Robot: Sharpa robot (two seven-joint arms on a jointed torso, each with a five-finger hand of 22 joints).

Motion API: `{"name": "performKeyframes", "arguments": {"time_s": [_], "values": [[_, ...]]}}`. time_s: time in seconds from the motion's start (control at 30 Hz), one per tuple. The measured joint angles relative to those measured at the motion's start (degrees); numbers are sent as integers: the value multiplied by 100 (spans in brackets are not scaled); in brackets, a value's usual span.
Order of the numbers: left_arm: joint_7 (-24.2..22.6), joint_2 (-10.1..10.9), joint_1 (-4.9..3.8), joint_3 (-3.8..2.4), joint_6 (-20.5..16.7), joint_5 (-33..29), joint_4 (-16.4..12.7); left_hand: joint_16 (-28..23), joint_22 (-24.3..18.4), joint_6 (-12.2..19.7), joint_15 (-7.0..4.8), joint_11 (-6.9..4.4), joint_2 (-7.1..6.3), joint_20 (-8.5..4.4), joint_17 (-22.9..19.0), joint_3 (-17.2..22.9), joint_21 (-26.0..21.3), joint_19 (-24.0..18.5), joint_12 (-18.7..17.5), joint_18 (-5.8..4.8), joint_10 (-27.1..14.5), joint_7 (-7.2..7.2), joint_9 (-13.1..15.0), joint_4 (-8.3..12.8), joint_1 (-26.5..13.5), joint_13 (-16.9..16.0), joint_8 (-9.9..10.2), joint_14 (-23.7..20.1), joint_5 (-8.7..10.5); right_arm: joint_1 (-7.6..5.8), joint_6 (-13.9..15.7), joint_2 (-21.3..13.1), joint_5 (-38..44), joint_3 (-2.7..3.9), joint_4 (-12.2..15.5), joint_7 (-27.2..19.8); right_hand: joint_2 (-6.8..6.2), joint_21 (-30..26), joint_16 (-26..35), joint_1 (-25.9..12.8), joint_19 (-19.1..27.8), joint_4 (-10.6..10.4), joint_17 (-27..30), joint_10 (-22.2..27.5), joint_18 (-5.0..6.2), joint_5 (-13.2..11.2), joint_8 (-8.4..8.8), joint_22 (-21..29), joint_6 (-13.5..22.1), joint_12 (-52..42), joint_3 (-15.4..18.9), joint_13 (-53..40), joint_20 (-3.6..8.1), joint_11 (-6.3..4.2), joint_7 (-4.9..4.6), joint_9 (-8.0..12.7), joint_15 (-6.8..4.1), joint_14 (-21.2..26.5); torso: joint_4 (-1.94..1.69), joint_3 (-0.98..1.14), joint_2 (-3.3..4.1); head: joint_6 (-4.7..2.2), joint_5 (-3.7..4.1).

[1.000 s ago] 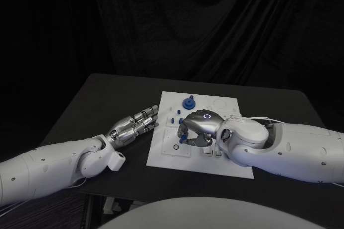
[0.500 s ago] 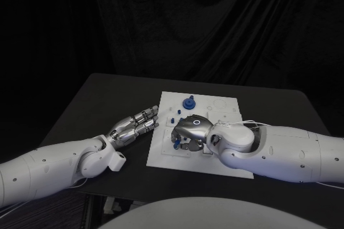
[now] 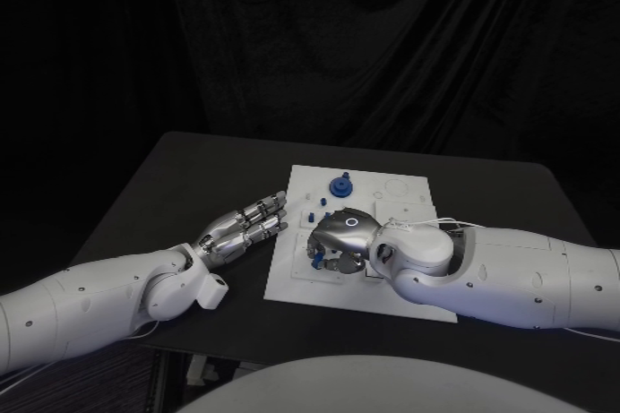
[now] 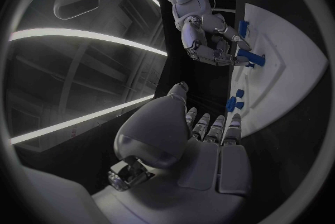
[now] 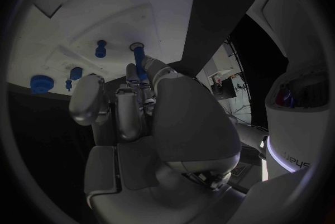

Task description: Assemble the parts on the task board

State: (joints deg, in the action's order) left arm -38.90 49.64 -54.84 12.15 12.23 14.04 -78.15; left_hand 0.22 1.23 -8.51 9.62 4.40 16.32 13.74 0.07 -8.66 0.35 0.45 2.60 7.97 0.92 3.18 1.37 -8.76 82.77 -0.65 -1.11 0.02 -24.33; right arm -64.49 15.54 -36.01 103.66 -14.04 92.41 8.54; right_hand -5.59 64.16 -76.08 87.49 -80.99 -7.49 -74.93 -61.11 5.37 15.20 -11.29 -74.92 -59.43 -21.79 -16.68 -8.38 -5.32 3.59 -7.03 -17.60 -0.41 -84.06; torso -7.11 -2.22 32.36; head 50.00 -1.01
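Our right hand (image 3: 344,241) pinches a blue peg (image 5: 140,61) over the task board (image 3: 403,193), its long axis pointing at the ringed hole (image 5: 136,46) just beyond its tip, while our left hand (image 3: 245,225) rests empty beside the board.

A black table (image 3: 168,176) carries a white task board (image 3: 407,198), which lies flat near the table's middle, set somewhat toward the right edge, its long sides running from the near edge toward the far edge.
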Motion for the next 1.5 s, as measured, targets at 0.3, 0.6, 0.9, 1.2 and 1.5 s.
{"name": "performKeyframes", "arguments": {"time_s": [0.3,0.6,0.9,1.2,1.5], "values": [[0,-1,2,0,7,0,6,0,0,0,0,0,0,0,2,24,0,0,0,0,0,0,0,23,0,0,0,0,0,1,-37,-24,21,4,10,-1,1,-28,28,16,0,32,0,0,0,1,10,1,1,23,0,0,0,1,0,-13,0,0,7,4,-1,0,-30],[0,-1,7,0,12,0,13,0,1,0,0,0,0,0,2,23,0,0,0,0,0,0,0,23,0,0,0,0,0,21,-81,-63,27,-9,16,-1,8,-28,41,37,0,48,1,1,0,31,43,1,3,54,-15,8,0,1,-1,1,0,0,7,2,1,0,-37],[0,-11,13,0,17,0,26,0,-5,0,0,0,0,0,1,23,0,0,0,0,0,0,0,23,0,0,0,0,0,21,-86,-69,30,-7,22,-1,8,-60,63,37,0,48,5,1,0,55,63,2,11,88,-15,10,0,1,-7,-11,0,0,10,4,-1,0,-41],[0,-23,16,0,20,0,36,0,-5,0,0,0,0,0,-2,23,0,0,0,0,0,0,0,23,0,0,0,0,0,21,-126,-28,32,-8,-7,1,-61,-266,182,-34,107,-3,113,196,1,-102,439,2,603,359,-33,77,-64,123,13,74,35,34,13,5,-4,0,-46],[0,-54,22,0,26,0,70,0,-11,21,0,0,0,0,-2,40,0,0,0,0,0,-22,0,39,0,0,0,0,29,21,-137,-28,32,-10,-16,-9,-195,-1069,631,-262,509,-183,525,1659,51,-724,757,2,2616,617,488,10,-131,316,523,745,98,362,-1,7,-7,0,-26]]}}
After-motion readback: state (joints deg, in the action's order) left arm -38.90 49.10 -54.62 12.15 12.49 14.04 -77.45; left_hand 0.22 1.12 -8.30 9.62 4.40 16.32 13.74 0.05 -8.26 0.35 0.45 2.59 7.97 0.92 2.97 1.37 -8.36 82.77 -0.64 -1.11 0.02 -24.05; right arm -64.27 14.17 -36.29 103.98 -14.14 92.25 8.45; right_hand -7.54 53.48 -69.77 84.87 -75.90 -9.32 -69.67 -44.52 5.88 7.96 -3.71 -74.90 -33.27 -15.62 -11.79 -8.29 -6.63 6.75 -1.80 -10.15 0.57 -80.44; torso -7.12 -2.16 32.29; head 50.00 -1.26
